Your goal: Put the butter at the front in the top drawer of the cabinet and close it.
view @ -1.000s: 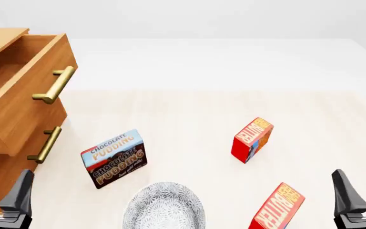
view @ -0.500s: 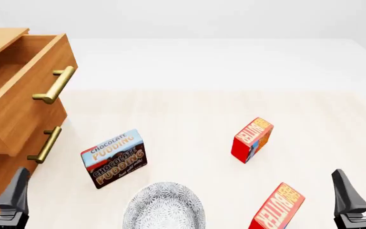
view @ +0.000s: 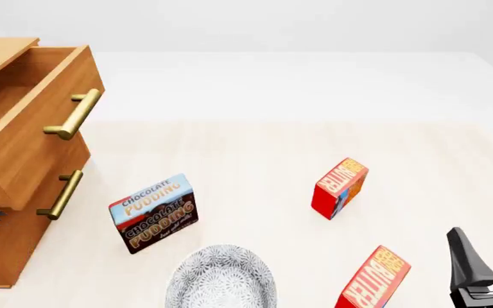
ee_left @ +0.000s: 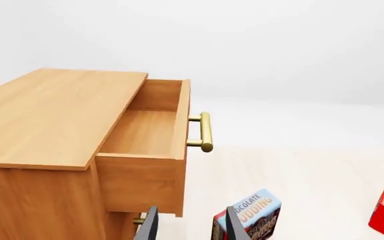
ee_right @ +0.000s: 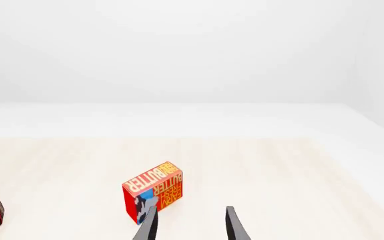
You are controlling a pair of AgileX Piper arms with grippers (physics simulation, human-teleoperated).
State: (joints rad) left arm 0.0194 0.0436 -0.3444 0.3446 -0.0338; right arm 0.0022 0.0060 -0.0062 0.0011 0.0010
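Top drawer (view: pixel 33 122) pulled out, butter (view: pixel 372 279) upright (nearest), both hands parted

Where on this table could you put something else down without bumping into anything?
The far stretch of the table, beyond the farther butter box, is bare. Crowded: the near edge, where the pudding box, patterned bowl and nearer butter box sit.

I'm working in a bare simulated test scene, not a real room: plain white walls and floor with no fixtures, a pale wood-grain table (view: pixel 255 160), a flat-shaded wooden cabinet (ee_left: pixel 52 130) at its left, and grocery boxes with crisp printed labels like the pudding box (view: pixel 154 213), all evenly lit
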